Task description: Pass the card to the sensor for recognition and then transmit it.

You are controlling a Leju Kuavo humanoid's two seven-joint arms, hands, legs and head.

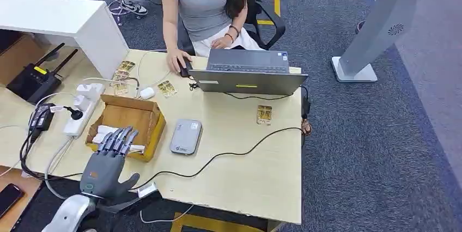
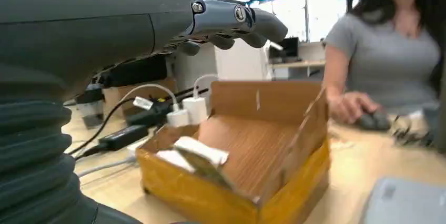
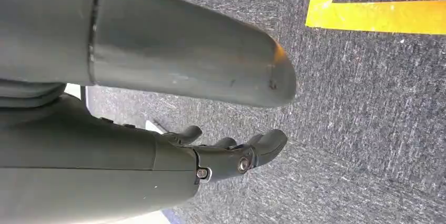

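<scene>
My left hand [image 1: 109, 161] reaches over the near edge of an open cardboard box [image 1: 155, 128] at the table's left, fingers stretched out and apart, holding nothing. In the left wrist view the hand [image 2: 131, 29] hovers above the box [image 2: 294, 140], and white cards [image 2: 200, 153] lie at its near end. The cards [image 1: 103, 132] sit below my fingers. A grey flat sensor [image 1: 186, 136] lies right of the box, and its corner [image 2: 405, 203] shows close by. My right hand [image 3: 131, 166] hangs over grey carpet, fingers loosely spread and holding nothing.
A person [image 1: 204, 3] sits across the table with a hand on a mouse beside a laptop [image 1: 248, 71]. Loose cards [image 1: 264, 114] lie on the table. A power strip [image 1: 81, 107], a router [image 1: 35, 79] and several cables crowd the left side.
</scene>
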